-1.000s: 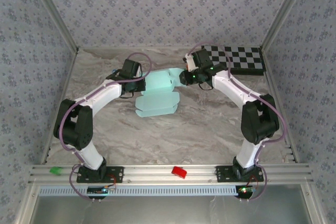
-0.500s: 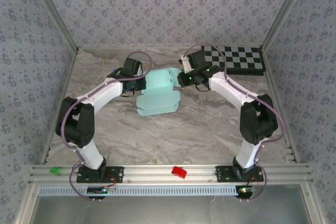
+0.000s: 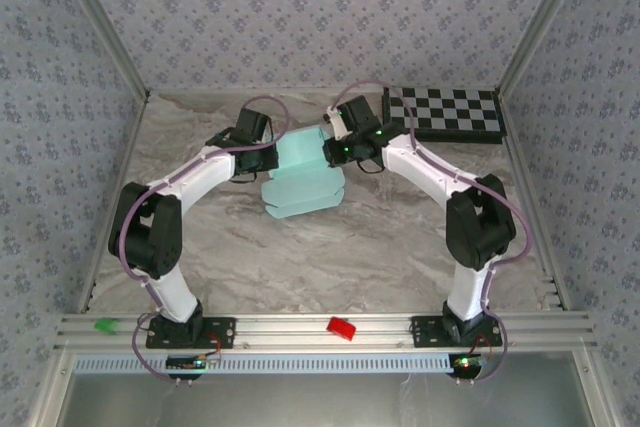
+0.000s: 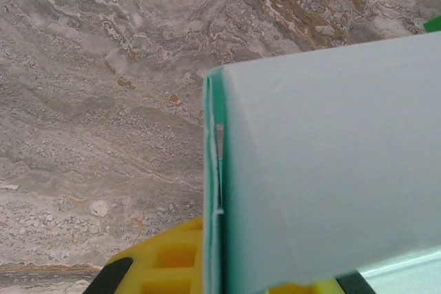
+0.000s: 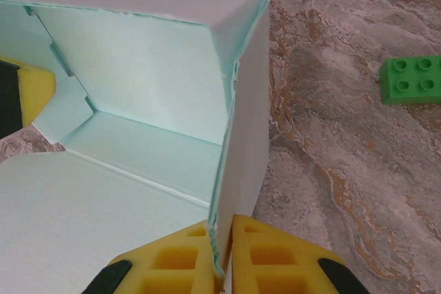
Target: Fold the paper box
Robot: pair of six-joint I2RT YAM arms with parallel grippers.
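Right end effector (image 5: 222, 242) pinches paper box (image 5: 138, 80) wall.

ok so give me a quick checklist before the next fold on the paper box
1. right jaws pinching the paper box wall: ok, the wall's edge sits between the yellow pads.
2. left jaws pinching the opposite wall: ok.
3. gripped wall raised upright: ok in the right wrist view.
4. front flap folded up: not ok, it lies flat on the table.
5. inner tabs tucked: cannot tell.
6. green brick clear of the box: ok, it lies apart.
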